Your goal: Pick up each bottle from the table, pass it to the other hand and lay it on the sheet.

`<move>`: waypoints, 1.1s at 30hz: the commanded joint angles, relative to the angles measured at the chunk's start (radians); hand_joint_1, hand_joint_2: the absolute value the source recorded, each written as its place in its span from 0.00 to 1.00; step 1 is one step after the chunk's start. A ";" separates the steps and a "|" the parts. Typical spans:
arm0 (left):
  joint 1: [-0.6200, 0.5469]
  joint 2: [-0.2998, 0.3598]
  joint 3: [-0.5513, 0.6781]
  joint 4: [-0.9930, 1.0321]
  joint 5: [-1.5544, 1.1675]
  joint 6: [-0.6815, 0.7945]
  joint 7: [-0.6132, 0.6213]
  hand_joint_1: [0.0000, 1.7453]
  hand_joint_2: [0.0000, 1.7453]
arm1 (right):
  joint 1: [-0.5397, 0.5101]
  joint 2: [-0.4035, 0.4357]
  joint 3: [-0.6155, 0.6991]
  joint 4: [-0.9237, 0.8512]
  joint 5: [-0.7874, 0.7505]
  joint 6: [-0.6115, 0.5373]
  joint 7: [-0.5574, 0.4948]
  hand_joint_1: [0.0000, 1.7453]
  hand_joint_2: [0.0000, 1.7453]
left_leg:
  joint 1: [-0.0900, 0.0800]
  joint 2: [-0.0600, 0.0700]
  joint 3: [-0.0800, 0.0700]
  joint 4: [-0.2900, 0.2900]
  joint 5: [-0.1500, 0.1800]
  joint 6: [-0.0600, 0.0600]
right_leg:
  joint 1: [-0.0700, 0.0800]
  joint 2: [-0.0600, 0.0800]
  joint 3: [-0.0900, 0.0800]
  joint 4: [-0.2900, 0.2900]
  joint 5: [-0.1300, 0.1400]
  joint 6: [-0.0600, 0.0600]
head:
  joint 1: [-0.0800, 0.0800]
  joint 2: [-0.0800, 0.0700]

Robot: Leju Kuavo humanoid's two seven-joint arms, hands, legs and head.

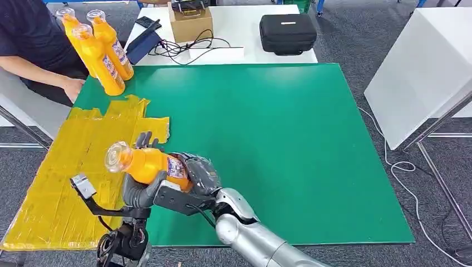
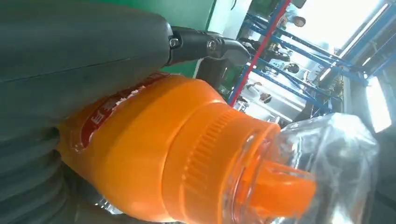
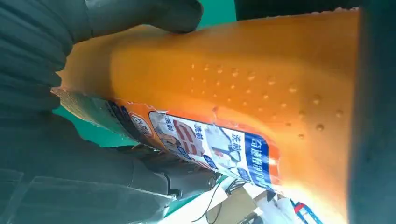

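Both my hands are on the same orange bottle (image 1: 146,164), held in the air above the near edge of the table (image 1: 289,144), right where the green mat meets the yellow sheet (image 1: 67,167). The bottle lies roughly sideways, clear cap (image 1: 116,156) pointing toward the left edge, over the sheet. My right hand (image 1: 192,181) wraps the label end: the right wrist view shows my thumb (image 3: 154,14) over the top of the orange body and fingers (image 3: 182,175) curled under the printed label. My left hand (image 1: 142,186) is open below and behind; its fingertips (image 1: 143,139) poke up past the bottle's far side, and the left wrist view has the thumb (image 2: 84,46) along the shoulder next to the cap. So my left hand is open, only my right closed on the bottle. Three more orange bottles (image 1: 100,53) stand upright and bunched together at the far left corner of the green mat, just beyond the sheet's far edge. A person's hand (image 1: 72,88) rests at the left edge beside them. Behind the far edge sits a white table (image 1: 234,25) with a black case (image 1: 288,33), a cardboard box (image 1: 190,23) and cables (image 1: 178,50).
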 commanded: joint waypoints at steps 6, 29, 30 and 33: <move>-0.088 -0.026 -0.032 -0.002 -0.008 0.009 -0.003 1.00 1.00 | 0.035 -0.006 0.048 -0.033 0.019 0.046 0.016 1.00 1.00 | 0.002 -0.004 0.002 0.001 -0.002 -0.001 | 0.002 -0.005 0.005 -0.001 -0.002 0.001 | 0.000 0.000; -0.075 -0.015 -0.003 -0.023 0.011 0.009 -0.030 1.00 1.00 | 0.046 -0.006 0.040 -0.053 0.012 0.046 0.025 1.00 1.00 | 0.002 -0.003 0.003 0.000 -0.002 -0.001 | 0.002 -0.004 0.006 -0.002 -0.002 0.001 | 0.000 0.000; -0.075 -0.015 -0.003 -0.023 0.011 0.009 -0.030 1.00 1.00 | 0.046 -0.006 0.040 -0.053 0.012 0.046 0.025 1.00 1.00 | 0.001 -0.003 0.002 0.000 -0.001 -0.001 | 0.001 -0.004 0.004 -0.001 -0.001 0.001 | 0.000 0.000; -0.063 -0.020 0.009 -0.045 0.013 0.007 -0.029 1.00 1.00 | 0.060 -0.006 -0.017 -0.062 0.025 0.047 -0.004 0.01 1.00 | 0.001 -0.003 0.002 0.000 -0.001 -0.001 | 0.001 -0.004 0.004 -0.001 -0.001 0.001 | 0.000 0.000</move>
